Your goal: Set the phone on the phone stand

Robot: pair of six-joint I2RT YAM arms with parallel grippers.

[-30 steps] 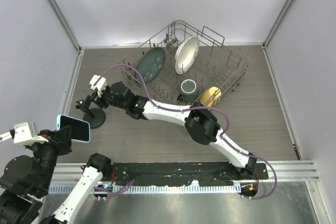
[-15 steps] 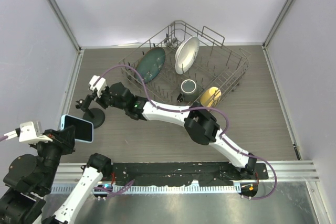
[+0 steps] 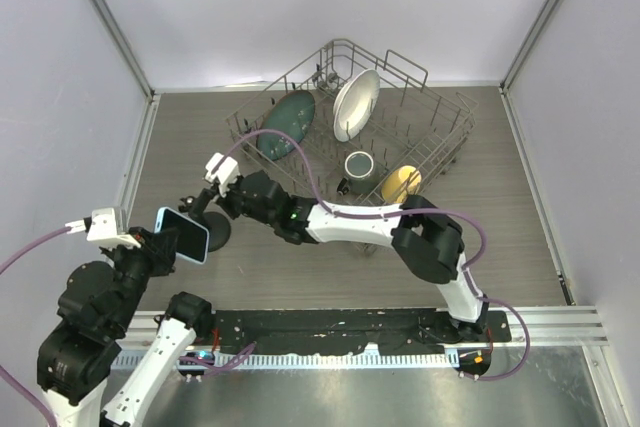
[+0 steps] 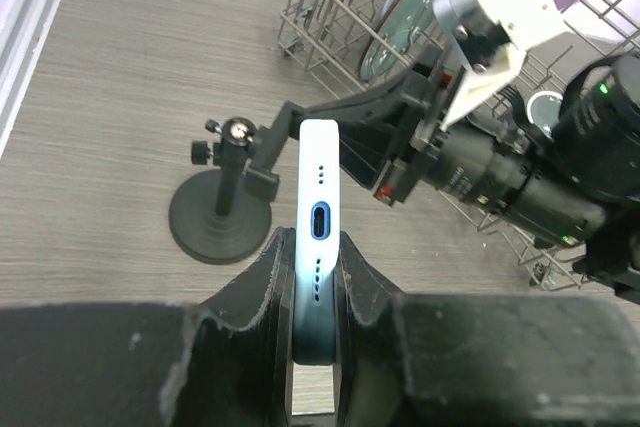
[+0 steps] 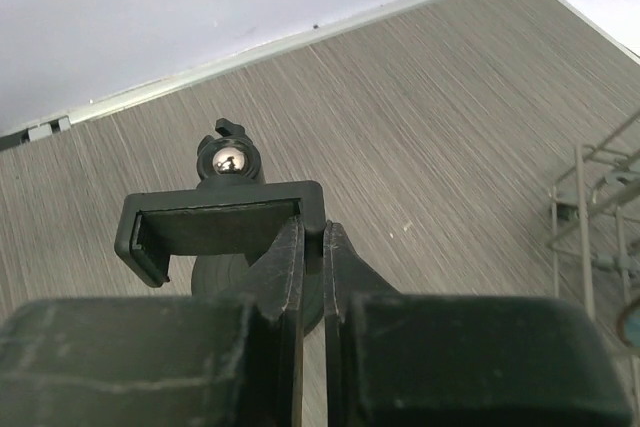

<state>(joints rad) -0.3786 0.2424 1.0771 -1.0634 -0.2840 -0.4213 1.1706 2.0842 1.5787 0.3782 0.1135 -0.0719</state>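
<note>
top view: left claw (image 3: 158, 247) grips the phone (image 3: 183, 235) above the desk (image 3: 500, 227), just beside the phone stand (image 3: 212, 231); dish rack (image 3: 445, 137) behind. left wrist: right arm (image 4: 520, 187) crowds the stand. right wrist: right claw (image 5: 312, 232) is clamped on the stand's cradle (image 5: 215, 227).

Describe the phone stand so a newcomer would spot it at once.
Find the wire dish rack at the back of the table. Nearer and to its left stands the phone stand. It alone is small and black: a round disc base under a short knobbed arm.

phone (image 4: 319, 197) lower end hidden, phone stand (image 5: 205, 228) base mostly visible
</note>
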